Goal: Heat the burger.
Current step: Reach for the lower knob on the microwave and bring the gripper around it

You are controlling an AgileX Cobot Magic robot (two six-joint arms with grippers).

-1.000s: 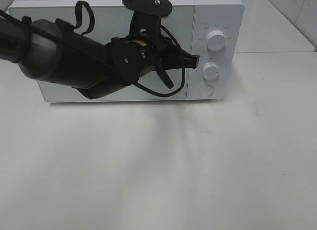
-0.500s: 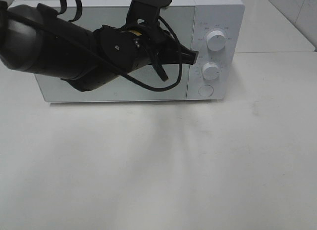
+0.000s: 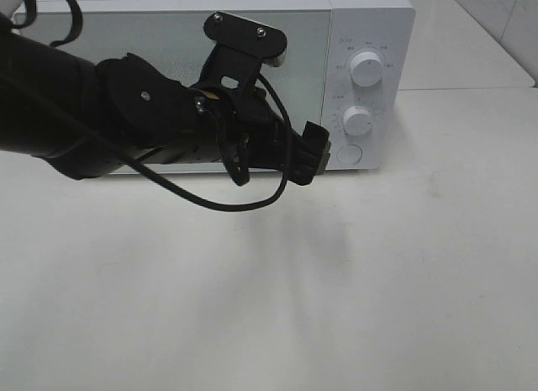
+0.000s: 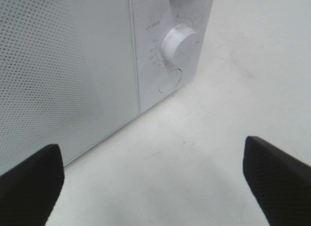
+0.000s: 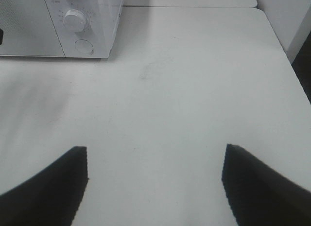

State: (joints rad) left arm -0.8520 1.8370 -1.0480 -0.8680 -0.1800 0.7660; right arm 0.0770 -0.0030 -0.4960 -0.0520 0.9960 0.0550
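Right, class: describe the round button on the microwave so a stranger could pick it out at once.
Start at the white microwave standing on the table. On its right end sit an upper knob and, under it, a lower knob. The round button lies below both, lowest of the three: flat and flush, where the knobs stick out.

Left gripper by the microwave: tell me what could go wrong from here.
The open left gripper hangs close to the lower knob and round button; a small drift could turn or press them by accident.
The loose cable loops under the arm and could snag.
The microwave door is shut and no burger shows, so its being inside cannot be confirmed.
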